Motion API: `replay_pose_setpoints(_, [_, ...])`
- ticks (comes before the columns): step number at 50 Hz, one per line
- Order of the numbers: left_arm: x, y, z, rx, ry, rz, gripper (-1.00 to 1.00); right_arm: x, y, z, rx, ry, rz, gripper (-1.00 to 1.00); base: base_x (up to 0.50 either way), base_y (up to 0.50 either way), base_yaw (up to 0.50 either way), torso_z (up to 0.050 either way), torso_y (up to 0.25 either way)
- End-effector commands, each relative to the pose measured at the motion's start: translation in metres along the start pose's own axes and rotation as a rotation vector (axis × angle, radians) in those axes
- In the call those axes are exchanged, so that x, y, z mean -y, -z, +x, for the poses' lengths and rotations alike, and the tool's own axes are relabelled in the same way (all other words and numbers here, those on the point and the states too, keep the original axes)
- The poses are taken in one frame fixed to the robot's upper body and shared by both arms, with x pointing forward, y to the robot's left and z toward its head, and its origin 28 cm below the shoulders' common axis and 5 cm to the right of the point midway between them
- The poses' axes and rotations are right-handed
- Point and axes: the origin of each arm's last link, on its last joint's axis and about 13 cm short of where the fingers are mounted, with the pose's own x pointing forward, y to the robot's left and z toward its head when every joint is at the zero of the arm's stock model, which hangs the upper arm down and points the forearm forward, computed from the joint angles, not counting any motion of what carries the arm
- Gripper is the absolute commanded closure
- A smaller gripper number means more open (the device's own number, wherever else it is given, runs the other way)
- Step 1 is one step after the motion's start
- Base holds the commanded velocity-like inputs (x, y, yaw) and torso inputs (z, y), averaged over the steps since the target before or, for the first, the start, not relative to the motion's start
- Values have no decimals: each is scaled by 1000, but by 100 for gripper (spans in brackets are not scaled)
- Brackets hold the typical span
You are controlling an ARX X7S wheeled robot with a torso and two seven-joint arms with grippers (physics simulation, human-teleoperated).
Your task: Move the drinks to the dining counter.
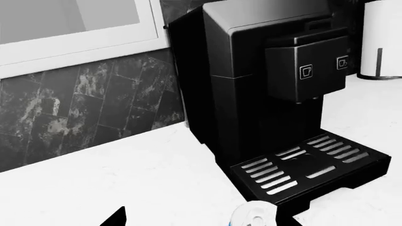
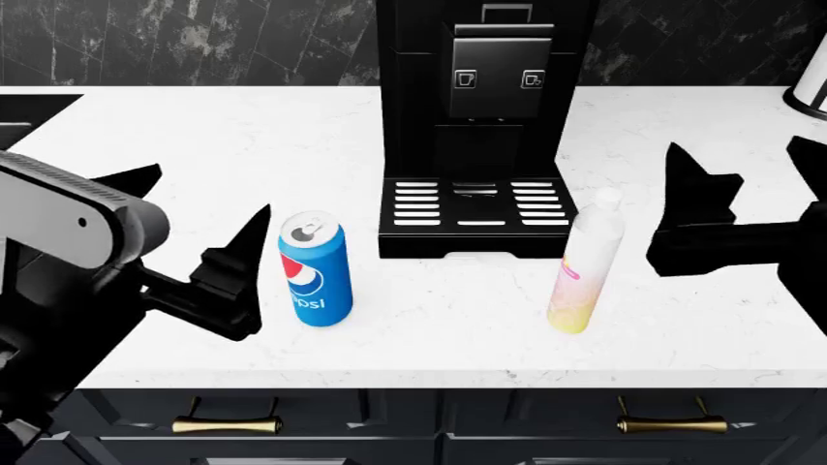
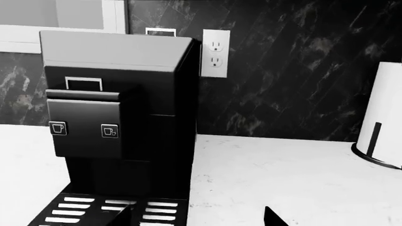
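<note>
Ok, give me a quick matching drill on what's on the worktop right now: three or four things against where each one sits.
Things:
1. cola can
2. white bottle
3. coffee machine
4. left claw

Places:
A. at the back, against the dark wall
B. just left of the can, not touching it
C. in front of the drip tray's right corner
D. in front of the drip tray's left corner

Pairs: 1-D, 2-C, 3-A, 4-B

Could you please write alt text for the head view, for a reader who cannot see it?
A blue cola can and a white bottle with a pink-to-yellow label stand on a white marble worktop before a black coffee machine. The open left gripper flanks the can; the right gripper waits beside the bottle.
</note>
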Motion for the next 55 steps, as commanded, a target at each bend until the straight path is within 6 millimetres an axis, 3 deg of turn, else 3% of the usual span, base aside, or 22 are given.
replay_pose_setpoints(1, [3, 5, 1, -32, 41, -5, -100, -2, 4, -2, -80, -81, 19, -100, 0, 0, 0, 0, 0])
replay_pose_setpoints(9, [3, 13, 3, -127, 69, -32, -100, -3, 7, -2, -116, -90, 13, -100, 0, 0, 0, 0, 0])
replay_pose_setpoints(46, [7, 33, 7, -201, 110, -51, -100, -5, 18, -4, -186, -137, -19, -100, 0, 0, 0, 0, 0])
replay_pose_setpoints(55, [9, 41, 19, -211, 136, -63, -100, -5, 19, -4, -187, -135, -21, -100, 0, 0, 0, 0, 0])
